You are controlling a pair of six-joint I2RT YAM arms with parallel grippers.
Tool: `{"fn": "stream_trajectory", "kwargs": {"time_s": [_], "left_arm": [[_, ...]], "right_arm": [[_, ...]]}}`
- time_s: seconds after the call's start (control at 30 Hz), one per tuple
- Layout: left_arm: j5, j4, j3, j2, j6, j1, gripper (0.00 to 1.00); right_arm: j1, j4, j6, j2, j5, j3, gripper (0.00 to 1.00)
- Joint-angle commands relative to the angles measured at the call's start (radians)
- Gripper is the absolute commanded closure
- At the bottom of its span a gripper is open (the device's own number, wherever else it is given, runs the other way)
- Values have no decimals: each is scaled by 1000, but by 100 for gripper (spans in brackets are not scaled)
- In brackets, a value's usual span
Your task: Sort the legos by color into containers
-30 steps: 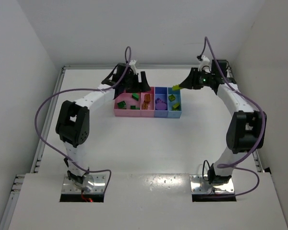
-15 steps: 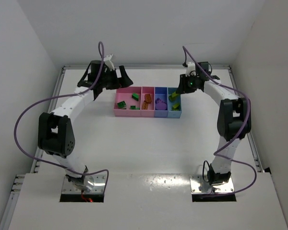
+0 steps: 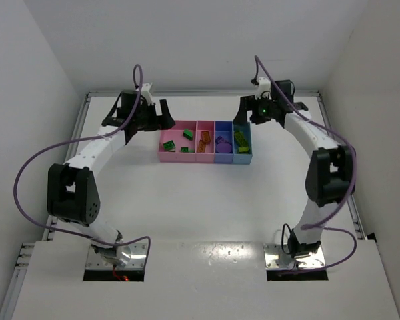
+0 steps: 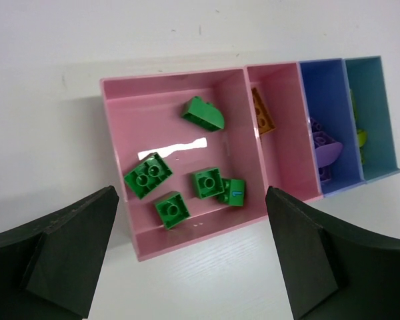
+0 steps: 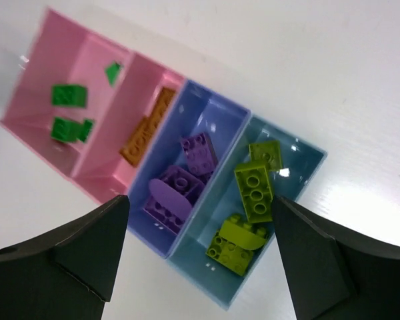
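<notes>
Though bins [image 4: 141, 115] number four, five green legos [image 4: 149, 176] share one.

Orange lego [image 4: 263, 115] ~half behind bin wall [image 4: 259, 160]

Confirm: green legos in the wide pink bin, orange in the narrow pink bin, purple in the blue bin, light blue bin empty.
Wrong on the last point: the light blue bin is not empty. It holds the yellow-green legos, as the right wrist view shows. The other three placements stand as you state them.
</notes>
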Motion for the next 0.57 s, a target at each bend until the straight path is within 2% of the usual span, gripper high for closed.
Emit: {"fn": "stream_trajectory", "kwargs": {"time_s": [0.0,0.1,0.13,0.27,0.4,0.53], "left_arm": [[-64,8,-39,-75,48,37,0],[-95,-35,-48,-86,78,50,0],[-113,-47,-68,-95,99,65,0],[-141,-38,-158,-151,156,107,0],[-167,-15,-254,-170,189,130,0],[-189,60,-333,-193,211,130,0]], "right_arm": [[-41,57,30,-206,25,-61,13],[-112,33,9,-278,85,-150,13],[-182,22,-22,-300,86,-217,13],[-329,52,-138,-412,86,-406,13],[-380,106,-197,-499,38,-581,12],[-403,129,-197,-509,10,-634,11]]}}
